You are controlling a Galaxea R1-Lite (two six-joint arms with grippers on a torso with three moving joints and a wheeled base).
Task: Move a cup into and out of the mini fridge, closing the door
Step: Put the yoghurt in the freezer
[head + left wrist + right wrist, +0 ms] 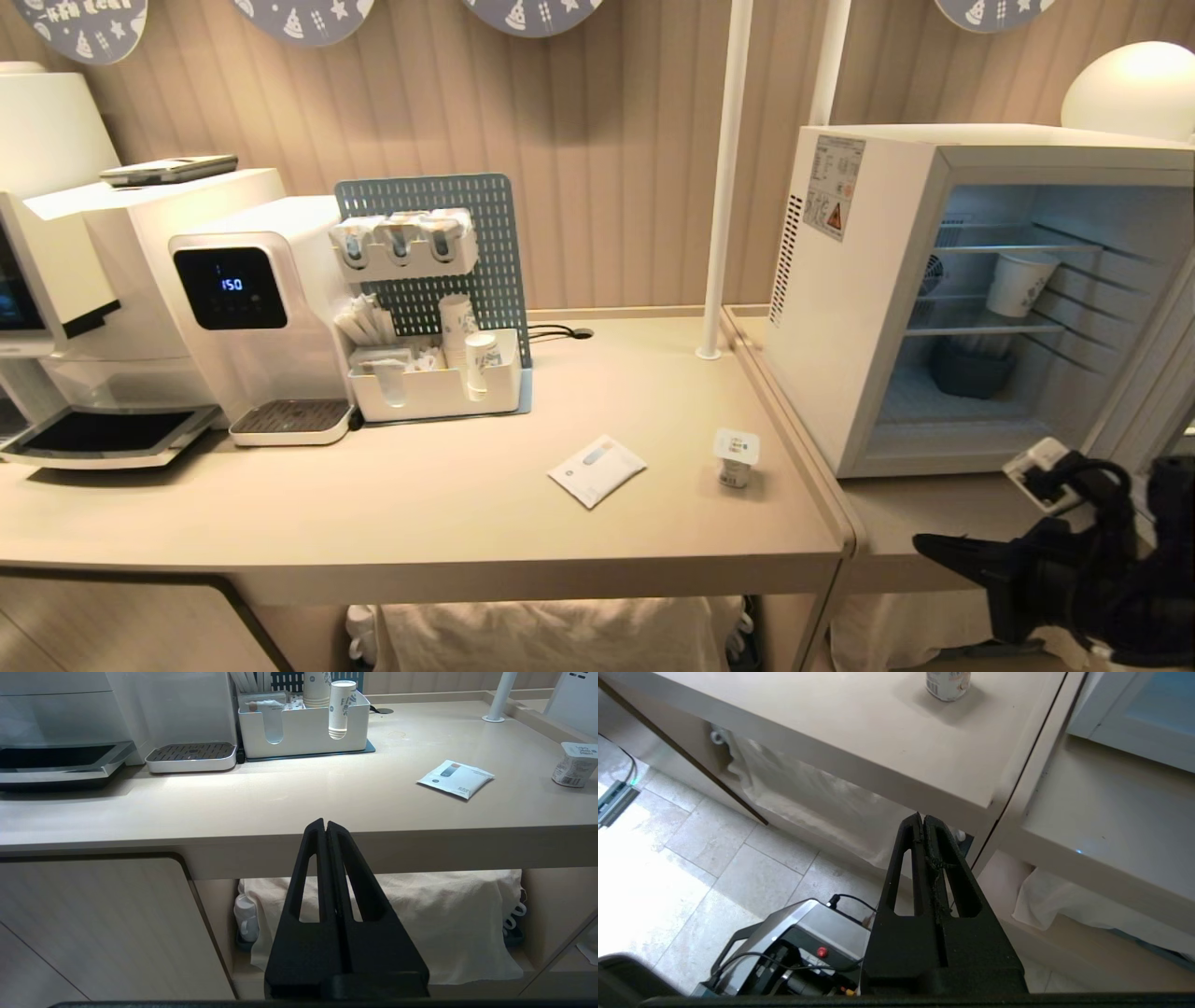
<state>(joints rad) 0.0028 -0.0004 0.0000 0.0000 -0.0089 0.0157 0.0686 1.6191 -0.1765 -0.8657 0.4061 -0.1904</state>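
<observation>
Below table edge | right hand [924,543] closed, empty, pointing leftward | cup [736,457] apart

Head view: the beige counter [420,504] is seen from above and in front, looking forward and down; the open mini fridge [859,308] lies to the right.
Left wrist view: set low, just above the counter's front edge, facing level across the counter [299,798] toward the white organizer tray [303,728].
Right wrist view: set off the counter's right front corner, tilted down onto the tiled floor [691,858].
Shared: the cup [736,456] is caught in all three views, [573,764] and [948,683]; the flat white packet [597,469] in two [455,778].
</observation>
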